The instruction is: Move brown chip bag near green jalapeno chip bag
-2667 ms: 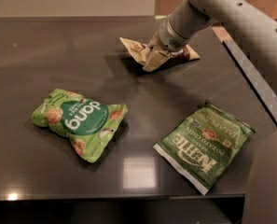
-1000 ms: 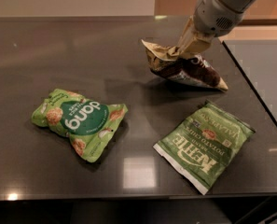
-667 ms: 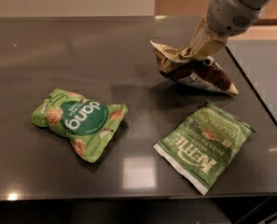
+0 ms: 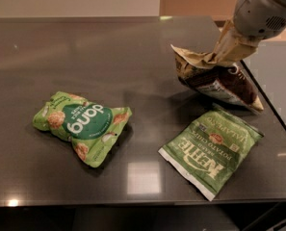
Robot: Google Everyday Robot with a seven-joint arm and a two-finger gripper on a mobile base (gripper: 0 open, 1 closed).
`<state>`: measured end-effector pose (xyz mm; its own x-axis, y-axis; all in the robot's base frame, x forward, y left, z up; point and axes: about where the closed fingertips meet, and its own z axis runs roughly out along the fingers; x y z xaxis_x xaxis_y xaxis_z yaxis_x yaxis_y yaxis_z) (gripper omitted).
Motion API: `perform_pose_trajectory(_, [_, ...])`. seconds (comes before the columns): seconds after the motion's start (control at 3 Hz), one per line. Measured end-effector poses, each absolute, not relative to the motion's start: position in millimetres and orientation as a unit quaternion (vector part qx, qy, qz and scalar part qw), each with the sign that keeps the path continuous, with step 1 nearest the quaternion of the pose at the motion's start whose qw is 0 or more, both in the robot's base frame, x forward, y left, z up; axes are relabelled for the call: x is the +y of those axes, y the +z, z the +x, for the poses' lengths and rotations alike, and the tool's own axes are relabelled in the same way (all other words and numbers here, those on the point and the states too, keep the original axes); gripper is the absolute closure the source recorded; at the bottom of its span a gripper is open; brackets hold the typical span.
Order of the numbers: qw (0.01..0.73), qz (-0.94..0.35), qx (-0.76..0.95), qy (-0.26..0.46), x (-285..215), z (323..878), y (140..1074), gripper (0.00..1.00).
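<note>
You see the brown chip bag (image 4: pixel 220 84) at the right side of the desk (image 4: pixel 109 57), towards the back. It hangs tilted, its crumpled tan end up and to the left, and its dark body slopes down to the right. The gripper (image 4: pixel 215 57) comes from the upper right corner, and its fingers (image 4: pixel 229 44) are clenched on this tan end. A shadow lies under the bag; whether its low corner touches the desk, you cannot tell.

Just in front of it lies the green jalapeno chip bag (image 4: pixel 212 150), flat on the desk near the right front edge, with its white lettering upside down for you. The low end of the brown bag is just above the far edge of this green bag.

Well apart, at the left front, a puffy lighter green bag (image 4: pixel 82 126) with a round logo rests on the desk.

All three bags look closed, so what is inside them is not visible.
</note>
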<state>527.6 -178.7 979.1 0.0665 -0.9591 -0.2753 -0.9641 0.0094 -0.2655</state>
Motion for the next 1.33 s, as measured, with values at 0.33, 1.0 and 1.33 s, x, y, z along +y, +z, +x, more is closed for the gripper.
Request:
perform_pose_trajectory(0.33, [0.2, -0.703, 0.682, 0.004, -176.9, 530.1, 980.1, 0.83])
perform_pose_trajectory(1.0, [0.208, -0.702, 0.681, -0.001, -173.8, 534.1, 982.0, 0.36])
perform_pose_trajectory(1.33, [0.212, -0.702, 0.68, -0.003, -172.4, 535.6, 982.8, 0.14])
